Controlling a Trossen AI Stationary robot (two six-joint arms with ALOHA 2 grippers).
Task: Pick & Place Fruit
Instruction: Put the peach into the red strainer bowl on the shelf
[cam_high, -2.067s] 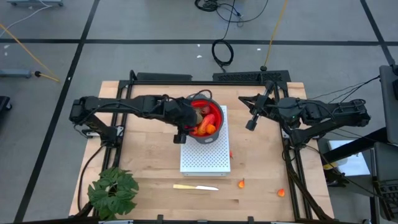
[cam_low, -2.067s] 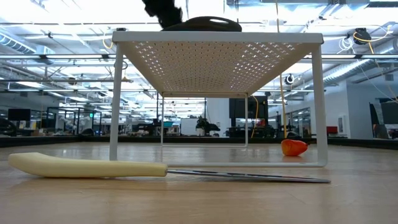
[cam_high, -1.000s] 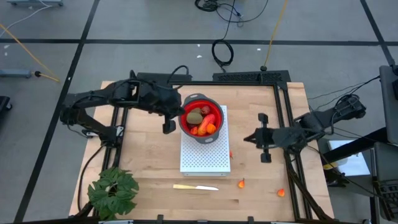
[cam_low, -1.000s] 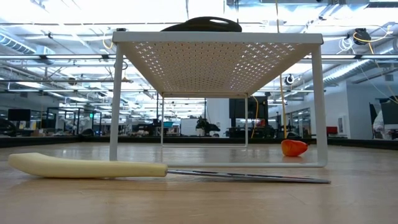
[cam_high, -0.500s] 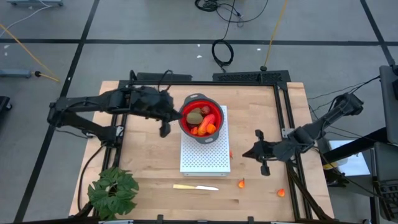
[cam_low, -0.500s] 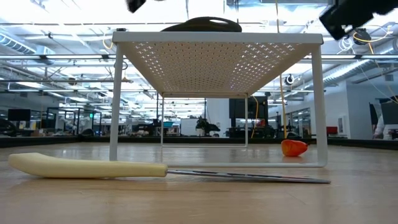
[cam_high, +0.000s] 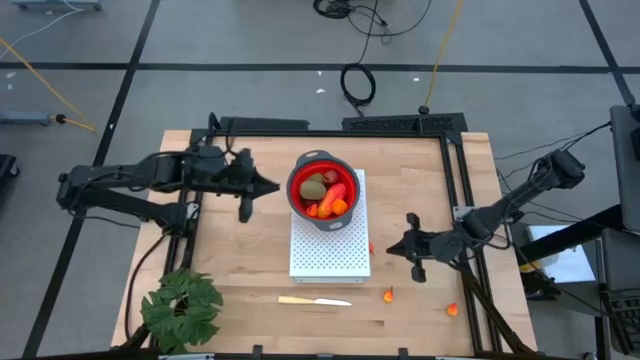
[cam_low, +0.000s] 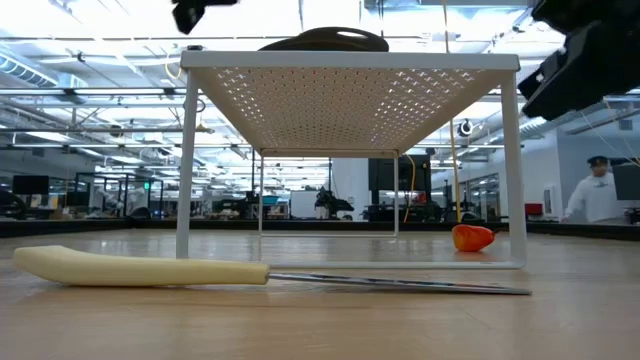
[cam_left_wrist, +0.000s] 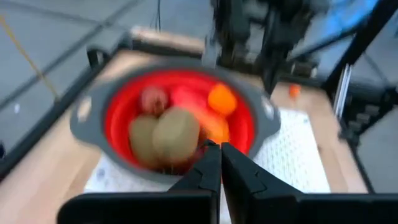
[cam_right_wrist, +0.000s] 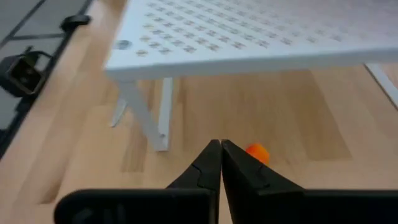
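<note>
The fruit lies in a red bowl with a grey rim (cam_high: 322, 190): olive-brown ovals (cam_left_wrist: 168, 134), a red-orange oblong (cam_high: 338, 193), a dark red ball (cam_left_wrist: 153, 99) and an orange piece (cam_left_wrist: 222, 99). The bowl stands on the far end of a white perforated rack (cam_high: 330, 250). Small orange bits lie on the table (cam_high: 388, 294), (cam_high: 452, 310), one beside the rack (cam_right_wrist: 257, 151). My left gripper (cam_high: 270, 187) hangs shut left of the bowl, pointing at it. My right gripper (cam_high: 393, 247) is shut, right of the rack, pointing at the rack's leg (cam_right_wrist: 163, 118).
A pale yellow knife (cam_high: 315, 300) lies near the front edge, in front of the rack. A green leafy plant (cam_high: 180, 305) stands at the near left corner. Black frame rails run along the table's left, right and far sides. A person (cam_low: 598, 190) shows in the room behind.
My left gripper has drawn back from the bowl toward the table's left edge and has risen a little. My right gripper has come down and gone toward the near edge. The left has closed; the right has stayed shut. The bowl and the fruit have not moved.
</note>
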